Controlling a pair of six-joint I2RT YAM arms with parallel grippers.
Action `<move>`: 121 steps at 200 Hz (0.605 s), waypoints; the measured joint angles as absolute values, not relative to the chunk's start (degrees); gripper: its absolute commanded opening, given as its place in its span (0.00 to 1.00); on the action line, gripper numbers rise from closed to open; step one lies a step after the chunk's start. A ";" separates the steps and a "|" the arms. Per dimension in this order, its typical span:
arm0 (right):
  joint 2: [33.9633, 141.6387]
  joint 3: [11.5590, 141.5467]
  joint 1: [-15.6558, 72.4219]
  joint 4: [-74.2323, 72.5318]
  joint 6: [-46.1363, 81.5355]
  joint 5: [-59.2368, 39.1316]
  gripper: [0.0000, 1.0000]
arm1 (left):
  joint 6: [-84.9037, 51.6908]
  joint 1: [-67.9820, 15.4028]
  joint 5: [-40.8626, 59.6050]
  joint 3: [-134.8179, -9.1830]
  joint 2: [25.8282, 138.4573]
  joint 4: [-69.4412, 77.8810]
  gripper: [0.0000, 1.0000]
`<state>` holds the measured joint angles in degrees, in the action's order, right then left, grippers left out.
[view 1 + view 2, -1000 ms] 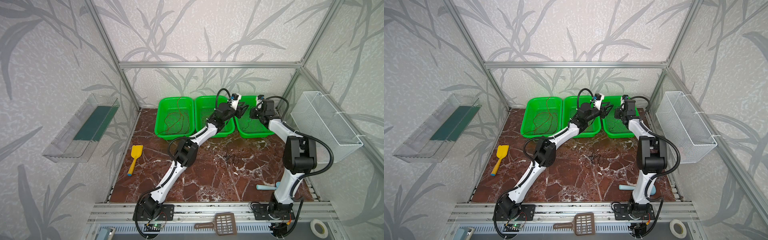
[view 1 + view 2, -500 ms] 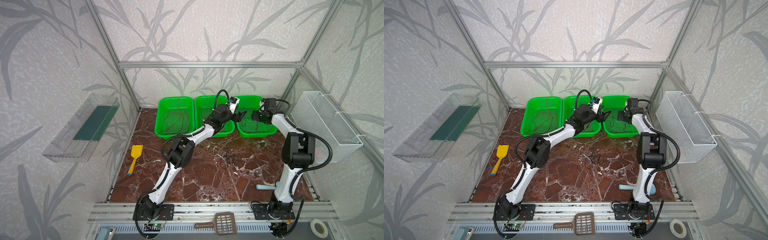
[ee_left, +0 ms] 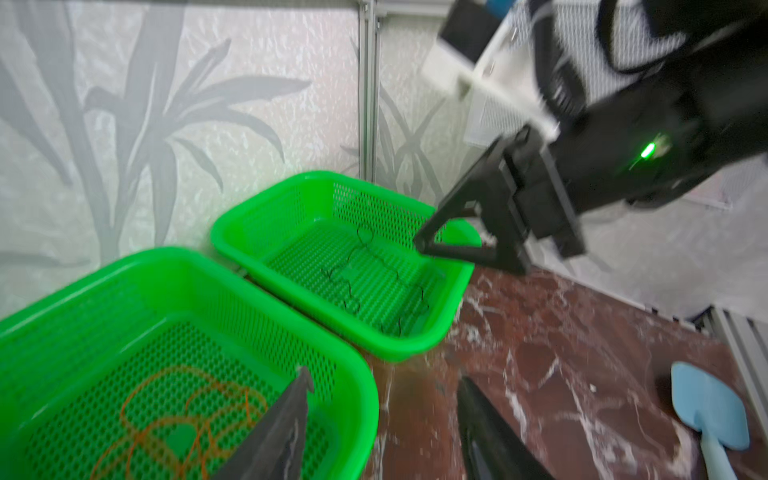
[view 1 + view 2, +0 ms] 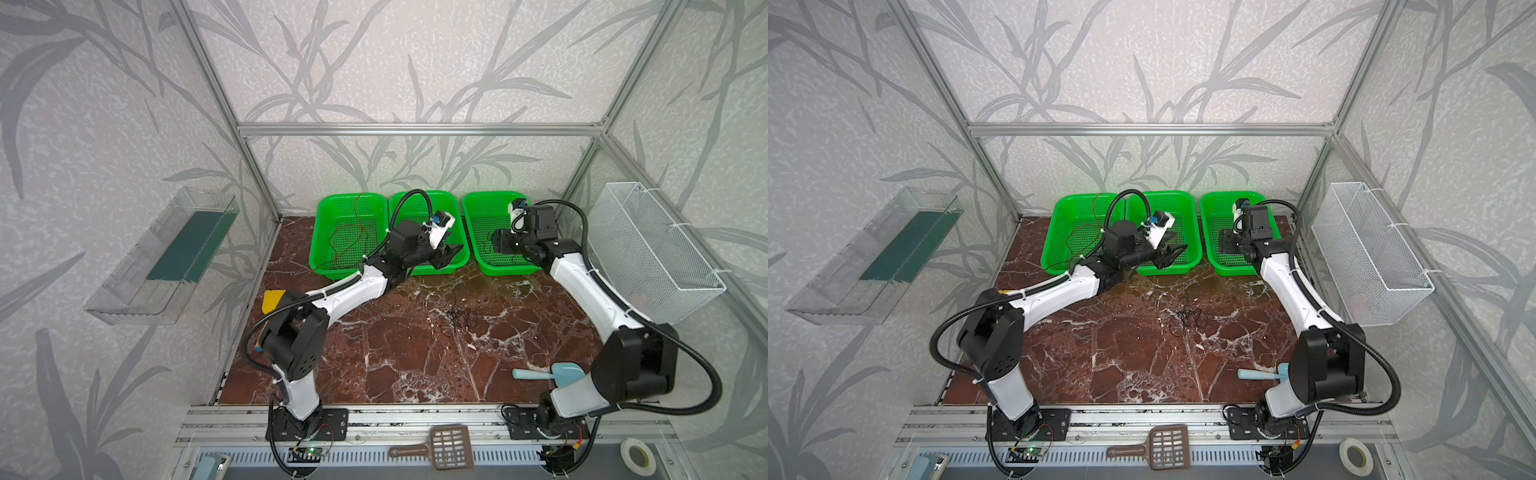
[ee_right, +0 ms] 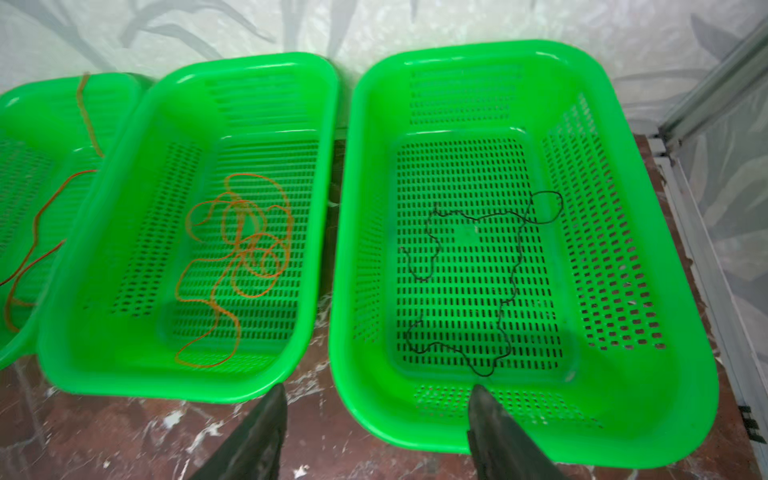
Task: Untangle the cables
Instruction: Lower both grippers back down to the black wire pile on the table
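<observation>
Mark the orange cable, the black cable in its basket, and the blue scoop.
orange cable (image 5: 249, 245), right wrist view, where its loops cross.
black cable (image 5: 515, 270), right wrist view, middle stretch.
blue scoop (image 4: 565, 370), a top view, on the blade.

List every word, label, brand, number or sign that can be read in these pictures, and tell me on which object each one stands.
None: no text can be read in any view.
The green baskets and the wire basket show no writing.
The brown scoop may bear a faint embossed mark on its handle, but it is too small to read.
</observation>
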<state>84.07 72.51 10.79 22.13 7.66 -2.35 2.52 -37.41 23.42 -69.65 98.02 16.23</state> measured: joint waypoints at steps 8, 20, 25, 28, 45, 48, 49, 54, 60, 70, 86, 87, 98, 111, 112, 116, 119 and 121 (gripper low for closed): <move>82.11 70.28 12.71 22.15 7.97 -2.17 0.66 | 3.16 -37.43 23.14 -65.84 95.64 14.31 0.50; 79.92 66.50 15.25 22.13 8.88 -2.57 0.65 | 3.64 -37.43 22.61 -60.64 92.62 11.86 0.48; 79.18 64.64 16.25 22.22 9.50 -2.76 0.64 | 3.92 -37.43 22.37 -58.46 91.48 10.76 0.48; 78.89 63.77 16.78 22.26 9.82 -2.81 0.64 | 4.12 -37.45 22.31 -57.43 91.02 10.35 0.47; 78.15 58.41 20.18 22.59 11.66 -3.29 0.64 | 4.69 -37.82 22.06 -51.92 89.23 8.10 0.47; 78.17 57.49 20.91 22.65 12.10 -3.40 0.64 | 4.78 -37.89 22.02 -51.20 89.14 8.01 0.46; 78.17 57.28 21.06 22.68 12.14 -3.44 0.64 | 4.80 -37.91 22.02 -51.03 89.14 7.99 0.46; 78.24 55.94 21.96 22.65 12.60 -3.57 0.64 | 4.99 -38.20 22.04 -49.84 89.14 7.75 0.46; 78.39 54.48 22.90 22.68 13.34 -3.66 0.64 | 5.17 -38.65 22.00 -48.77 89.34 7.53 0.46; 78.76 52.66 24.34 23.03 14.35 -4.14 0.63 | 5.65 -39.59 22.28 -47.62 89.91 7.46 0.45; 79.42 51.51 25.54 23.33 15.68 -5.10 0.63 | 6.46 -41.25 24.32 -47.44 92.12 7.95 0.41; 79.46 51.46 25.58 23.38 15.84 -5.10 0.63 | 6.57 -41.32 24.43 -47.46 92.23 7.97 0.41; 79.59 51.31 25.67 23.44 16.53 -5.28 0.63 | 6.90 -42.13 26.04 -47.59 94.04 8.45 0.40; 79.57 51.31 25.78 23.35 17.19 -5.43 0.63 | 6.96 -42.98 27.68 -47.57 96.05 8.93 0.40; 79.57 51.31 25.80 23.38 17.21 -5.43 0.63 | 6.96 -43.03 27.77 -47.55 96.14 8.97 0.40; 79.57 51.31 25.85 23.35 17.39 -5.45 0.63 | 6.96 -43.20 28.16 -47.48 96.62 9.32 0.40; 79.57 51.27 25.85 23.35 17.43 -5.45 0.63 | 6.96 -43.31 28.47 -47.42 96.88 9.54 0.40; 79.57 51.22 25.85 23.33 17.47 -5.48 0.63 | 6.96 -43.40 28.60 -47.35 97.01 9.78 0.40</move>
<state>79.57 51.22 25.85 23.33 17.47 -5.48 6.96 -43.40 28.60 -47.35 97.01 9.78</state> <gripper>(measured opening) 0.630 0.398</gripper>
